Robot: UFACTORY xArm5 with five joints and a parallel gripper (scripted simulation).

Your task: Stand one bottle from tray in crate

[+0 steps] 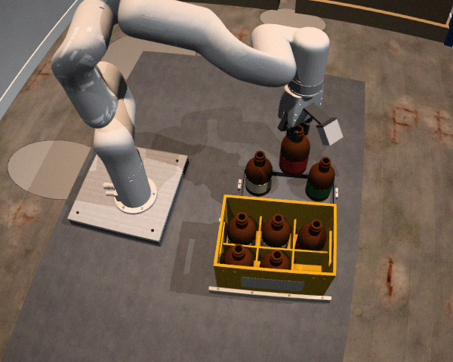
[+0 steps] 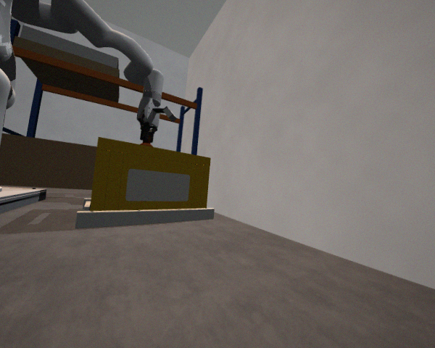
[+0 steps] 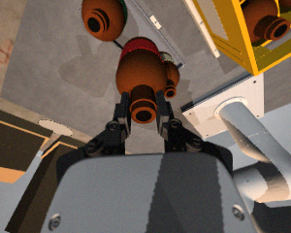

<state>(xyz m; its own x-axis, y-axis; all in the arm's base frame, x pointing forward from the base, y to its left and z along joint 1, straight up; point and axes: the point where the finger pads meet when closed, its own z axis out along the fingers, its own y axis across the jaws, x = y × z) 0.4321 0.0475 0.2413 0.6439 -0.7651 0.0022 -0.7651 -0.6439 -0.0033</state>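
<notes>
My gripper (image 1: 297, 130) (image 2: 147, 136) (image 3: 143, 100) is shut on the neck of the red-label bottle (image 1: 294, 149) (image 2: 146, 144) (image 3: 142, 73). The bottle hangs upright, raised behind the crate. A white-label bottle (image 1: 259, 173) (image 3: 171, 78) and a green-label bottle (image 1: 321, 179) (image 3: 104, 21) stand upright on the tray (image 1: 287, 187). The yellow crate (image 1: 226, 276) (image 2: 112, 180) stands level in front of the tray. In the top view, five of its cells hold bottles, and the near right cell is empty. The crate hides the tray in the exterior view.
A pale strip (image 1: 269, 294) (image 2: 146, 218) runs along the crate's near side. The arm's base plate (image 1: 90, 210) lies left of the crate. Small pale blocks sit at the tray's sides. The crate's walls and dividers rise around the cells.
</notes>
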